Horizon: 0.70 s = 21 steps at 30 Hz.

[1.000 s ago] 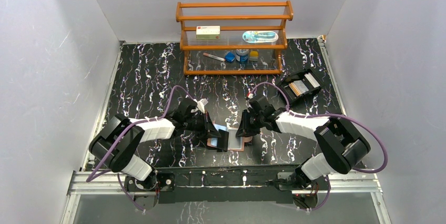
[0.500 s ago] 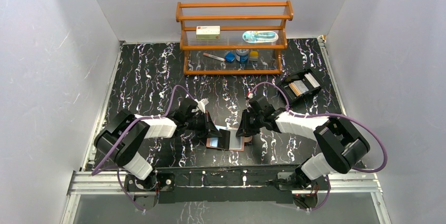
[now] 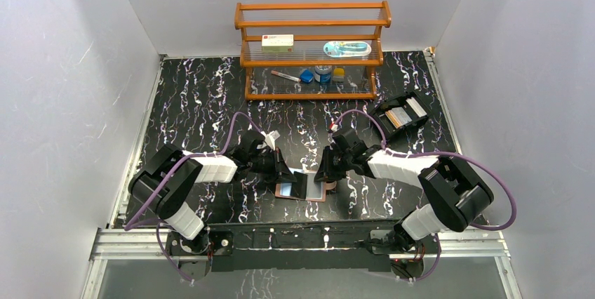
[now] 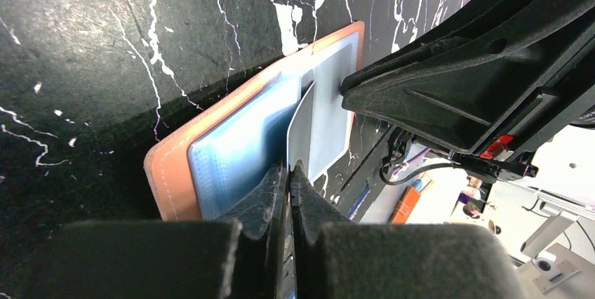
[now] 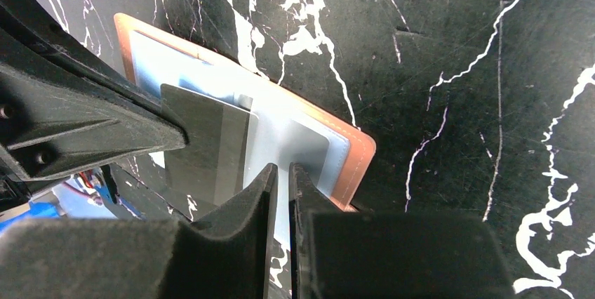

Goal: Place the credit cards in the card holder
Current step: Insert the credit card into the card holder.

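The tan card holder [image 3: 316,191] lies open on the marbled table between the two arms, its bluish sleeves [image 4: 224,151] facing up. My left gripper [image 4: 289,169] is shut on a grey credit card [image 4: 302,127], held on edge with its far end at the sleeves. The right wrist view shows this credit card [image 5: 207,144] flat-on over the card holder [image 5: 354,155], with a left finger in front of its left edge. My right gripper [image 5: 282,169] stands at the holder's other side, jaws nearly together with a bluish sleeve flap between them.
A wooden rack [image 3: 312,50] at the back holds a white box with a red label [image 3: 277,41] and small items. A black compartment tray [image 3: 401,115] sits at the back right. The arms nearly meet over the holder.
The left arm's elbow has shifted slightly right. The right jaws have narrowed a little. Card and holder stay where they were.
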Motion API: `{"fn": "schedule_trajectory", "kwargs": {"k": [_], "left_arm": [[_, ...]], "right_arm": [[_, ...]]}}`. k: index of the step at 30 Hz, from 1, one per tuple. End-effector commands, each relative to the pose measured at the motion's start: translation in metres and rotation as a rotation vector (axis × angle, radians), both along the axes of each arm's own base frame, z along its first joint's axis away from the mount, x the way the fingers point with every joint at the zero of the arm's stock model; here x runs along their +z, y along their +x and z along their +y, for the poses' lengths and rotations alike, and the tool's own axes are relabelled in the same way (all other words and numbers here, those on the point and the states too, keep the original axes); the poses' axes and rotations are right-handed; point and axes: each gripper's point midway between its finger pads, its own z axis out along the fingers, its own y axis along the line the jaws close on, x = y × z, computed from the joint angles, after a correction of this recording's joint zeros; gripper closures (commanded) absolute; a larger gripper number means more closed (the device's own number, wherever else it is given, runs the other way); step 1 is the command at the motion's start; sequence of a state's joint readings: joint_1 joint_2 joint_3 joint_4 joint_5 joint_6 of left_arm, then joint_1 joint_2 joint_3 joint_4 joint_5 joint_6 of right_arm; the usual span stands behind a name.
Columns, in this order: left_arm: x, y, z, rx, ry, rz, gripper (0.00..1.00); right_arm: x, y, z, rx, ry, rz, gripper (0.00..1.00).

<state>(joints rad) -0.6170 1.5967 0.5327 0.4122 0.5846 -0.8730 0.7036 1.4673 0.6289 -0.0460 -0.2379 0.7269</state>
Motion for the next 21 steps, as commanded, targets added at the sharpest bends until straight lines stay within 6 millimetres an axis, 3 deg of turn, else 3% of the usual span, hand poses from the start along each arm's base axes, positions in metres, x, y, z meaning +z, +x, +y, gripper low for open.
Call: {"fn": "schedule_trajectory", "kwargs": {"k": [1, 12, 21], "left_arm": [[-0.005, 0.012, 0.002, 0.025, 0.035, -0.041, 1.0], [-0.003, 0.026, 0.008, 0.099, 0.064, -0.101, 1.0], [-0.009, 0.019, 0.004, 0.096, 0.031, -0.071, 1.0]], "right_arm": [[-0.018, -0.008, -0.015, -0.012, -0.066, 0.01, 0.8], [-0.017, -0.008, -0.017, -0.041, -0.059, 0.008, 0.8], [-0.015, -0.006, -0.018, -0.075, -0.053, 0.0, 0.81]]}}
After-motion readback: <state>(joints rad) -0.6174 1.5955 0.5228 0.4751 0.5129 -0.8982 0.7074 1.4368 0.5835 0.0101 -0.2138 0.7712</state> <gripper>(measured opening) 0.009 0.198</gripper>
